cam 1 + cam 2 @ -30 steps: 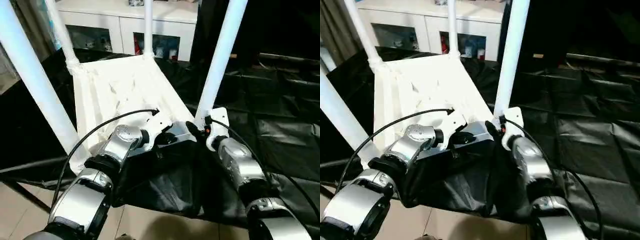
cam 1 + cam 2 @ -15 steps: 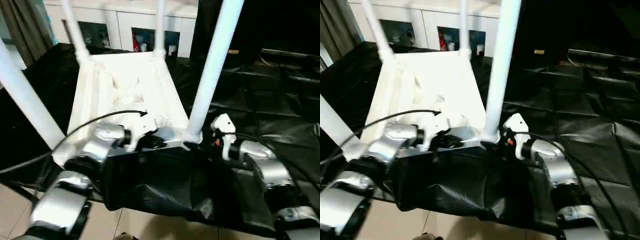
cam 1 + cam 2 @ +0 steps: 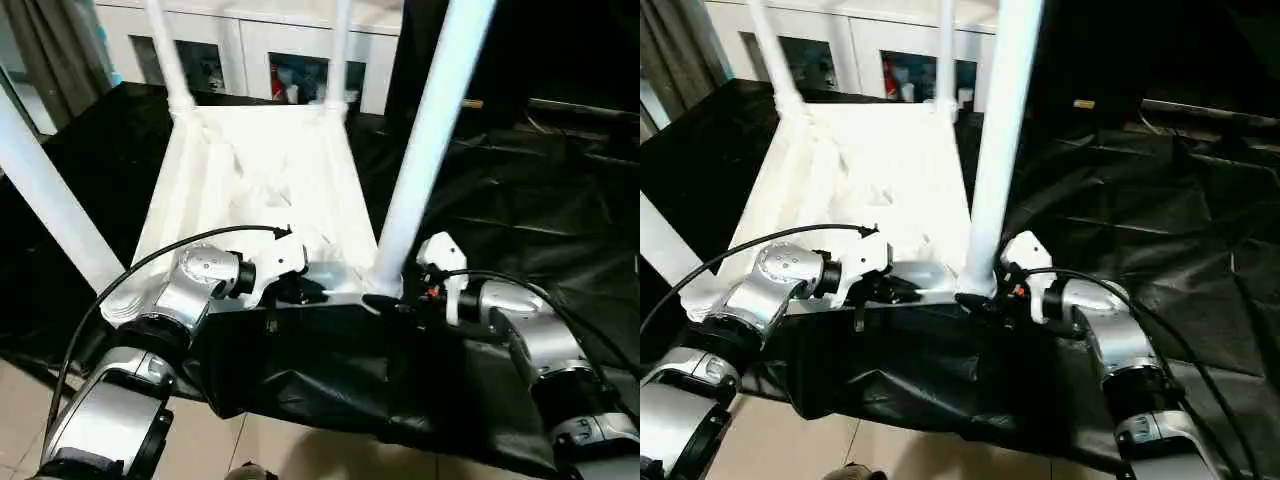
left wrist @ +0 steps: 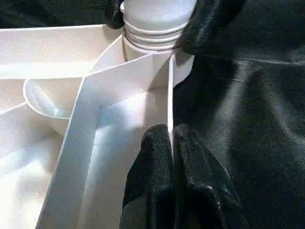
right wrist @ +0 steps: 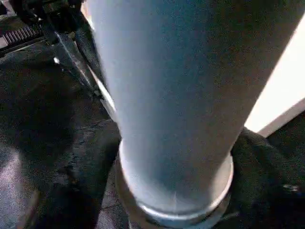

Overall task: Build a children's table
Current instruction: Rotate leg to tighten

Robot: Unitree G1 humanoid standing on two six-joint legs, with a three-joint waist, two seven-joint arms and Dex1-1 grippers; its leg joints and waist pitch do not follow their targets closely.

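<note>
If the left gripper (image 4: 172, 143), pinched on the upturned white plastic table's (image 3: 250, 170) near rim, slips while the right gripper (image 3: 980, 300) clasps the near-right white tubular leg (image 3: 425, 140), that leg could tilt in its socket.

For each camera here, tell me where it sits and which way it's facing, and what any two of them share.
Left eye view: on the head, looking forward and down at the upturned children's table on the black cloth; both silver forearms show.
Right eye view: the same scene from slightly to the side.
Left wrist view: along the left claw, shut on the table's thin rim.
Right wrist view: close against the near leg at its socket.
Shared: both wrist views show that leg's socket, where the right claw sits.
</note>
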